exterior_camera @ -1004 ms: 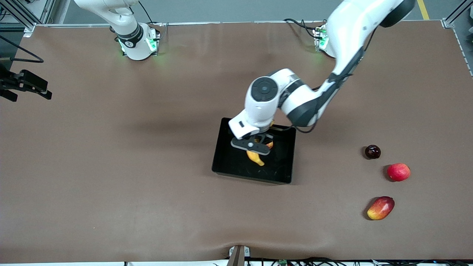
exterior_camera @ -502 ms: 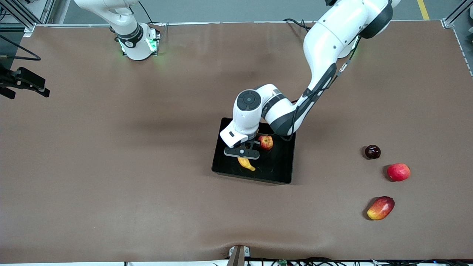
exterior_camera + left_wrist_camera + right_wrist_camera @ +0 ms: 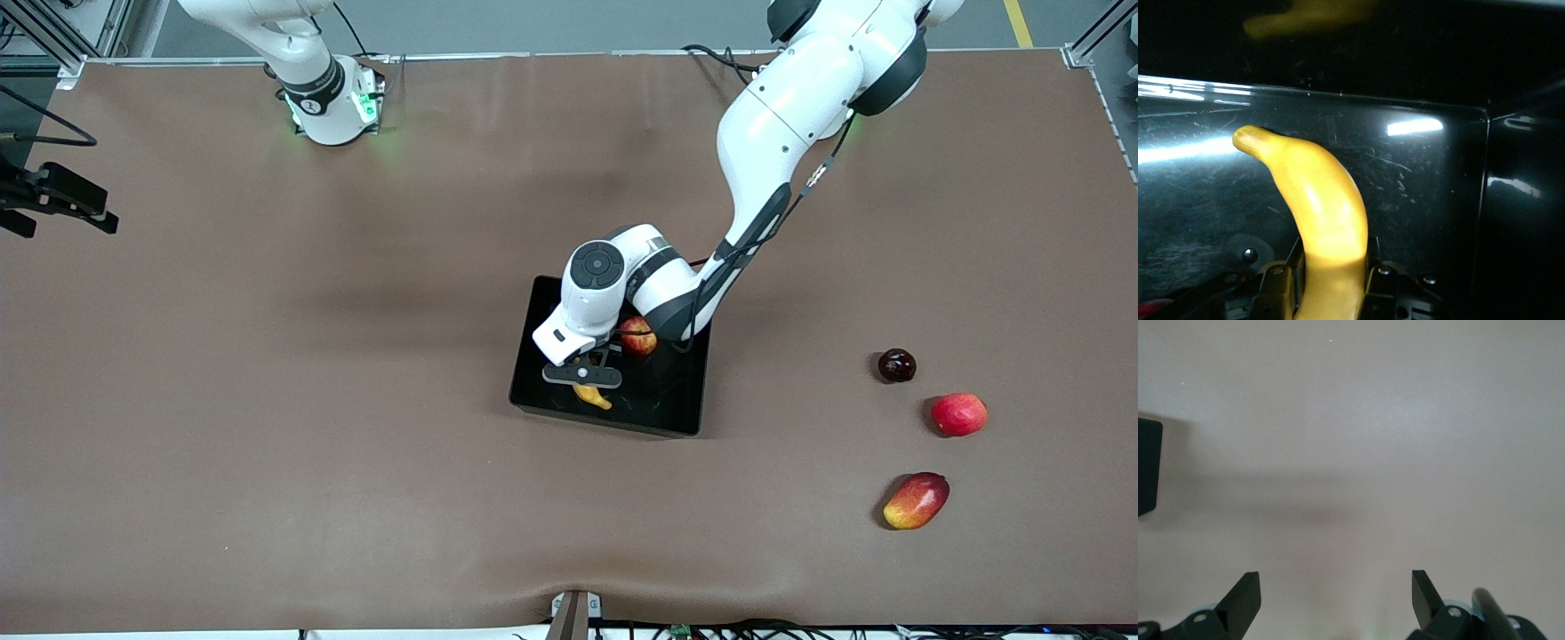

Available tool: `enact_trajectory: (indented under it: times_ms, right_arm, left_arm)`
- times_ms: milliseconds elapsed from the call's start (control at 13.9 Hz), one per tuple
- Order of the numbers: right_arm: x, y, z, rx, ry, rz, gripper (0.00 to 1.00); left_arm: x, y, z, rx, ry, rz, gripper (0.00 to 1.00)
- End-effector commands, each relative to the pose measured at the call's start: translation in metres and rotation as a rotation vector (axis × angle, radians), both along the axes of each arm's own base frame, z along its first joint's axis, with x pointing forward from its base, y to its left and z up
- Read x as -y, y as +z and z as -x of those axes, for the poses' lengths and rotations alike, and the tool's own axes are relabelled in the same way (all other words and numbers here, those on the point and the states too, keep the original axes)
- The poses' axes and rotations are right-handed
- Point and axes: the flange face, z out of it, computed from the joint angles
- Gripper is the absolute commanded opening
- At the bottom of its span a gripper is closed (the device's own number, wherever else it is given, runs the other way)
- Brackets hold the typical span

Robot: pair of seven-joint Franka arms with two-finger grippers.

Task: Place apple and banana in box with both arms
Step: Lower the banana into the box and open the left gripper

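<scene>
Banana (image 3: 593, 396) hangs clamped in the left pincer (image 3: 582, 376), low inside the black box (image 3: 685, 404) at the table's (image 3: 267, 427) middle. Beside it the apple (image 3: 638, 336) lies in the box. Right pincer (image 3: 1336, 597) waits with fingers spread wide, holding nothing, over bare table near the right arm's end.

Left end effector (image 3: 583, 384) lowered, fingers clamped; right end effector (image 3: 1336, 600) waits aside, fingers spread.
</scene>
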Motion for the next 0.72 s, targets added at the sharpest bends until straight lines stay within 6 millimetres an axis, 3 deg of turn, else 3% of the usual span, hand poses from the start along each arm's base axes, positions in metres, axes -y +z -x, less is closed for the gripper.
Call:
enact_trajectory:
  times_ms: [0,72,143,215,359,502,646]
  right_arm:
    - [0.006,0.004,0.008,0.005,0.004,0.003,1.0]
    - [0.005,0.004,0.008,0.005,0.006,0.003,1.0]
    - [0.005,0.004,0.008,0.007,0.006,0.003,1.0]
    - [0.005,0.003,0.008,0.005,0.006,0.003,1.0]
    - [0.006,0.004,0.008,0.007,0.004,0.003,1.0]
    - [0.006,0.005,0.008,0.01,0.004,0.005,1.0]
    - [0.005,0.005,0.008,0.011,0.006,0.005,1.0]
  left_arm:
    - [0.002,-0.01,-0.001,0.003,0.03,0.004,0.62]
    - [0.0,-0.004,-0.005,0.014,0.028,0.008,1.0]
    - [-0.003,0.004,-0.01,0.024,0.037,0.011,1.0]
    - [-0.007,0.029,-0.017,0.056,0.041,0.009,1.0]
    - [-0.035,0.081,-0.042,0.097,0.081,-0.032,1.0]
    - [-0.068,0.148,-0.054,0.078,0.146,-0.071,1.0]
    - [-0.104,0.227,-0.06,0.086,0.189,-0.067,1.0]
